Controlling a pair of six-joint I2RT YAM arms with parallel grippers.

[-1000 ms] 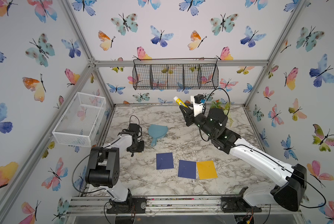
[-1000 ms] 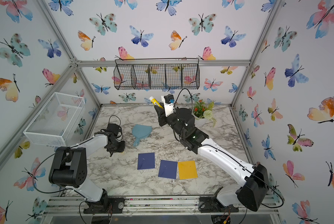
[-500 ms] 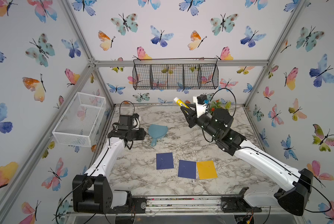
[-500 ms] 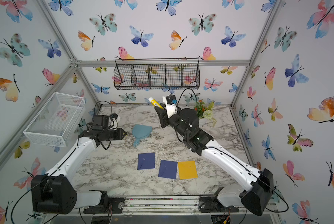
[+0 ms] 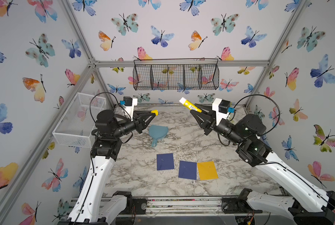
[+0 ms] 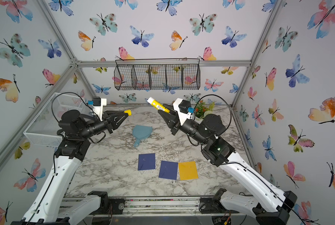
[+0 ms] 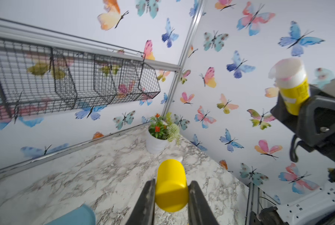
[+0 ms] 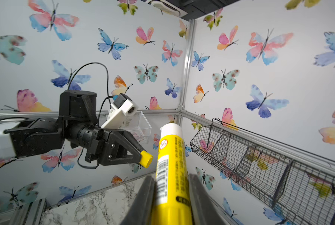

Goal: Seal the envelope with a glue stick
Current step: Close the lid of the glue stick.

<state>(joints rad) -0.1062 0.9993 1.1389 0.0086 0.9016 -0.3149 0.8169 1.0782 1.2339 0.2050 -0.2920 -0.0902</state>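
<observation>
The marble desk [image 5: 135, 175] carries three envelopes near its front edge: a first navy envelope [image 5: 165, 161], then a second navy envelope [image 5: 187, 169] touching a yellow envelope [image 5: 207, 170] (whether any flap stands open I cannot tell). Both arms are raised over the back half of the desk, tips facing, apart. The right gripper [image 5: 195, 109] is clamped on the glue stick [image 5: 188, 104], holding its lower part; the bare white end points up toward the back edge, well above the envelopes. The left gripper [image 5: 151, 113] pinches the small yellow cap [image 5: 155, 112] at its very tips.

The cap has just been picked up from the desk, so it should next go back on the stick. What could go wrong: most of the stick overhangs the jaws, so pressing the cap on could lever it askew or loose; the cap, caught only at the tips, could drop
</observation>
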